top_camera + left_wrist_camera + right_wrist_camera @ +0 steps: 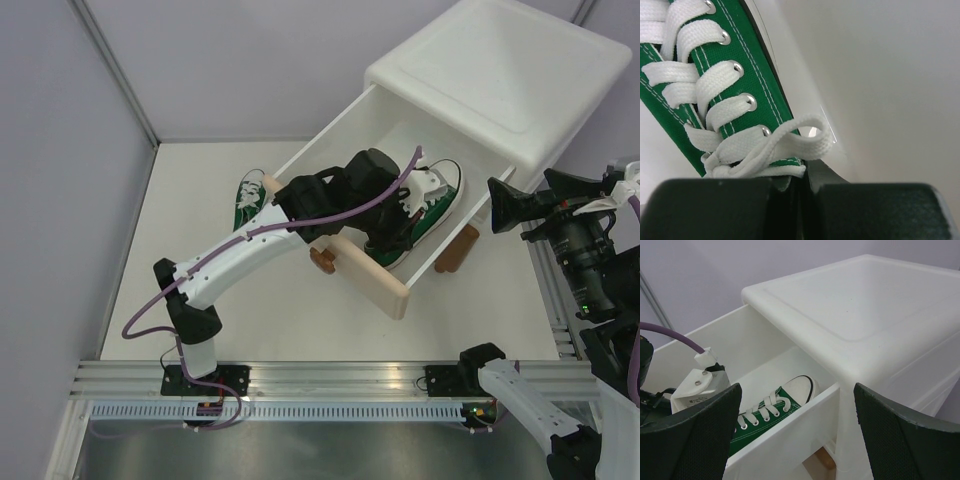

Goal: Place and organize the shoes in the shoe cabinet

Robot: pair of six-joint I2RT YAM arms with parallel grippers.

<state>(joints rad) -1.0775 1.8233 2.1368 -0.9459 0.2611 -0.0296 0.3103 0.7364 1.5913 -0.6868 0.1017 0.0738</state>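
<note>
Top view: left gripper (pixel 395 235) in the open drawer (pixel 370 275) of the shoe cabinet (pixel 500 70) with one green shoe (pixel 432 205). The second green shoe (pixel 248 197) lies on the table (pixel 230 300) by the drawer's left wall — we judge most stowing remains.
Left wrist: jaws pinch that shoe's upper by the lace bow.
Right wrist: right gripper (pixel 797 412) spread, empty.

**Left claw down in the open drawer**

I am reaching my left claw (pixel 392 240) into the drawer (pixel 330 150), which is standing pulled out of the white cabinet (pixel 500 80). The claw is sitting at the heel end of a green shoe (pixel 435 195) lying inside, and my wrist is hiding the fingers. A second green shoe (pixel 248 198) is lying on the table (pixel 250 310) just beside the drawer. My right claw (pixel 505 207) is hovering near the drawer's other side.
</note>
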